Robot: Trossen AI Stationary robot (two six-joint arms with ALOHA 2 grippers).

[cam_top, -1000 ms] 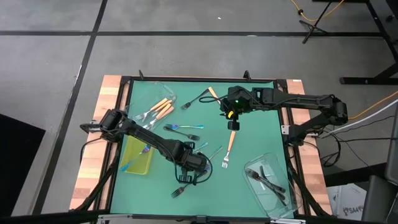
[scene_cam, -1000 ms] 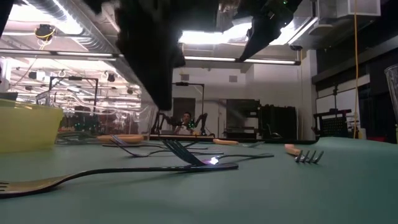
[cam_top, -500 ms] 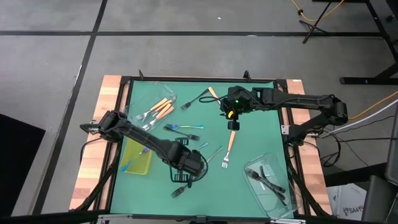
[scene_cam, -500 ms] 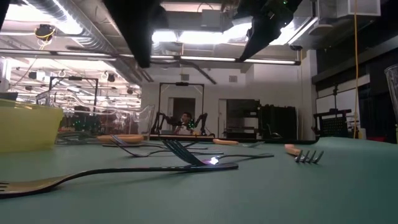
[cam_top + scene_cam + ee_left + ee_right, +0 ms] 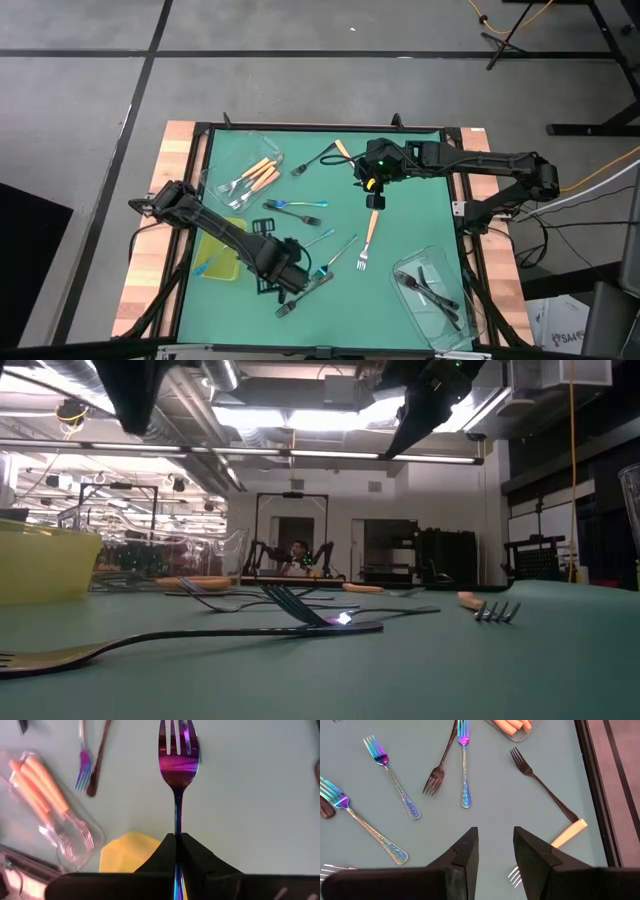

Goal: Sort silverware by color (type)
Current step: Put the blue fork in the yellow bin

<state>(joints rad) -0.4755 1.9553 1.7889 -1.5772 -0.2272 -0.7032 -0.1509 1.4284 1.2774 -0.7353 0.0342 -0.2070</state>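
We see left gripper [image 5: 176, 845] pinching iridescent fork [image 5: 177, 757] by handle, long axis vertical, tines toward frame top; right gripper [image 5: 495, 842] spread

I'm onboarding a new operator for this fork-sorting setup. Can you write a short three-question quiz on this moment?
1. True or false: the left hand is shut on an iridescent fork.
2. Which container holds dark forks?
A. the yellow-green tray
B. the clear tub on the right arm's side
C. the clear tub on the left arm's side
3. Fill in: the right hand hovers over the green mat, fingers ____ and holding nothing.

Key
1. True: the fork's handle sits between the closed fingers.
2. B; the other clear tub holds orange-handled forks.
3. open
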